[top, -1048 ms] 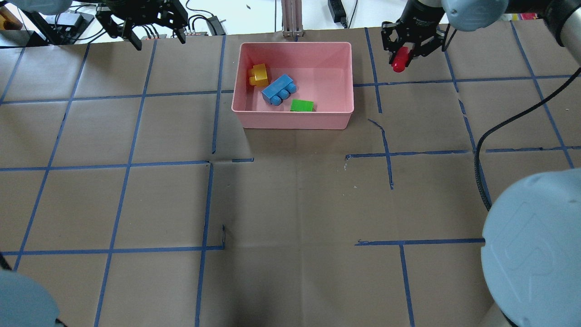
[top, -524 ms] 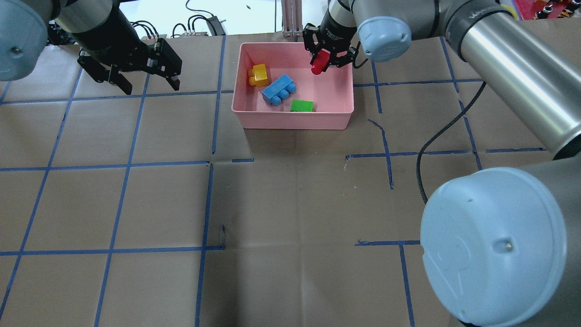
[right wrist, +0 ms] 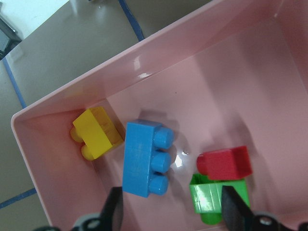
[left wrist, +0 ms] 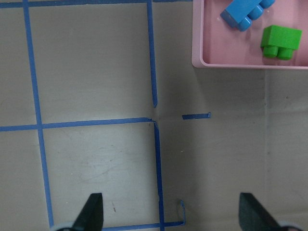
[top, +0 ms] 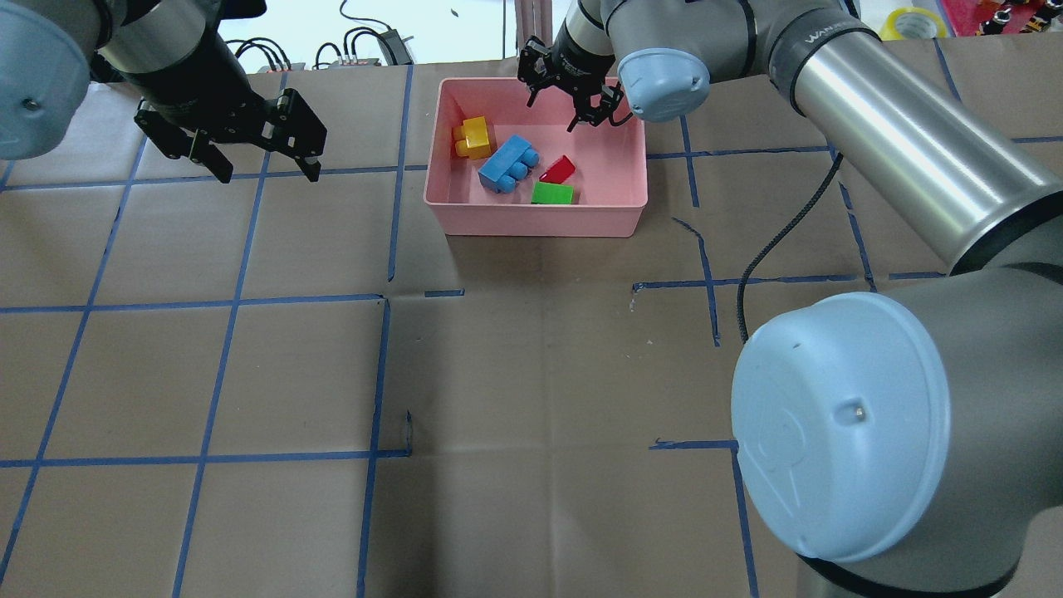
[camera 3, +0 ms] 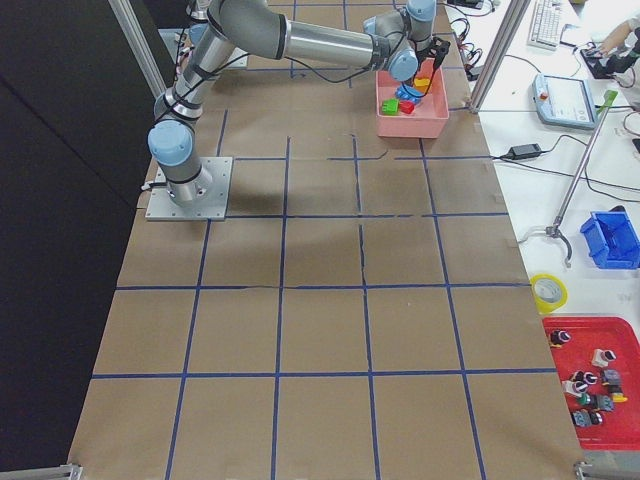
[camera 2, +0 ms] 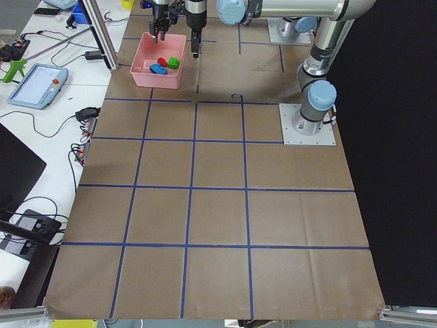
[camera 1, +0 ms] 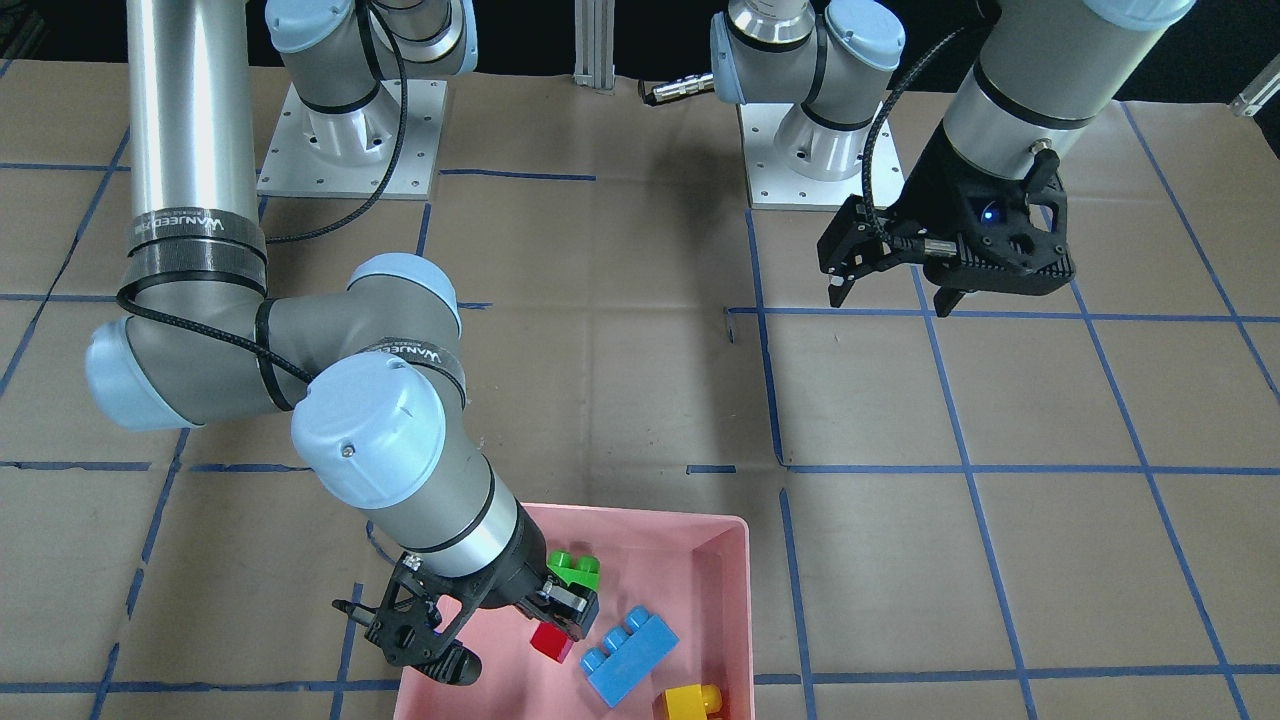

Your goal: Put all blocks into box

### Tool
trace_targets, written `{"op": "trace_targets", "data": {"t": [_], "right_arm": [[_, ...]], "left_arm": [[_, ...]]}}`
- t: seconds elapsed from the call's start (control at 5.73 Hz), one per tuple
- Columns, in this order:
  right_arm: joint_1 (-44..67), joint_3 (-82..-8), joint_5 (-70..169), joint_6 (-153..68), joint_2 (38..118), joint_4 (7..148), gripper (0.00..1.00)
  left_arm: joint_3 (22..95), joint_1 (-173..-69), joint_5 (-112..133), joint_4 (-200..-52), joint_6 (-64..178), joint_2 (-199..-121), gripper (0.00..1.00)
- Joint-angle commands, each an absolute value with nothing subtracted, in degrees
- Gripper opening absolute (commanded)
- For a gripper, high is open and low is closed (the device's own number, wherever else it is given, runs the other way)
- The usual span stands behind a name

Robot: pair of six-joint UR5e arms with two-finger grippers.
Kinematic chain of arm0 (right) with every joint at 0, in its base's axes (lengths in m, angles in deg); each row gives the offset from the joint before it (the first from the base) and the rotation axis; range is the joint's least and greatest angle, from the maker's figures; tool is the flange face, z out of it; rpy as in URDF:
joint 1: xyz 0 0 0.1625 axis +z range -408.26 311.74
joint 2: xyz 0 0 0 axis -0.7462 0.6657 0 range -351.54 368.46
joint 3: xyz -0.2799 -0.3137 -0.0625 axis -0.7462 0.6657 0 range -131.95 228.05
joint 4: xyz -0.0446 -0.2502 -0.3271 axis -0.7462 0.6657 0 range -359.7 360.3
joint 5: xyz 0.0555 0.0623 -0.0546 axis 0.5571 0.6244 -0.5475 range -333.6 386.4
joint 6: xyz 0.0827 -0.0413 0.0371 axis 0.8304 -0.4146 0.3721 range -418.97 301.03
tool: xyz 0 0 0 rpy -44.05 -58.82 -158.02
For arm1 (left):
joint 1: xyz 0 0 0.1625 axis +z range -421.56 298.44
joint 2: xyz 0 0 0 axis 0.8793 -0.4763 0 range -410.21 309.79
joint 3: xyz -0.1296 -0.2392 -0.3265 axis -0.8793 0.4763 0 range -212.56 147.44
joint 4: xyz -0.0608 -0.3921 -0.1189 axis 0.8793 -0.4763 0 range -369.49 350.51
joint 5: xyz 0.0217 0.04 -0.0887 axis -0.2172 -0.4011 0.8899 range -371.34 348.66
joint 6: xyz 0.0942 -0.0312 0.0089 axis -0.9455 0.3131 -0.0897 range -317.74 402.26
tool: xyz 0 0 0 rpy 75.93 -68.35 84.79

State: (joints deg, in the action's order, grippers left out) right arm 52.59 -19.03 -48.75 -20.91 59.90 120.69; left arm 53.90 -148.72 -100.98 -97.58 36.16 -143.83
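Note:
The pink box (top: 536,218) stands at the far middle of the table. In it lie the yellow block (top: 473,137), the blue block (top: 508,164), the red block (top: 557,169) and the green block (top: 552,193). My right gripper (top: 558,112) hangs open and empty over the box's far side, above the blocks. The right wrist view shows the red block (right wrist: 226,163) touching the green one (right wrist: 216,199), next to the blue (right wrist: 144,159) and yellow (right wrist: 96,132). My left gripper (top: 270,173) is open and empty above the table, left of the box.
Blue tape lines grid the brown paper table cover. An aluminium post (top: 536,33) stands just behind the box. Cables and power bricks (top: 374,41) lie beyond the table's far edge. The right arm's elbow (top: 839,432) fills the overhead view's lower right.
My right gripper carried the red block from right of the box to over it and opened; the red block now lies in the box. My left gripper moved a little toward the robot.

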Motion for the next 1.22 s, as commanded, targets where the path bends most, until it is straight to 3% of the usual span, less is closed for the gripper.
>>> {"op": "trace_targets", "data": {"t": [0.0, 0.52, 1.05], "right_arm": [[51.4, -19.5, -49.6, -30.5, 62.1, 116.8, 1.0], [48.2, -21.6, -55.3, -61.8, 75.4, 90.0, 1.0], [47.4, -42.7, -58.1, -61.1, 92.8, 96.5, 1.0]], "left_arm": [[53.8, -148.8, -101.7, -97.5, 36.2, -143.8, 1.0], [53.8, -149.4, -101.5, -97.6, 36.2, -144.0, 1.0], [53.7, -150.7, -101.9, -97.3, 36.3, -144.2, 0.99]]}}
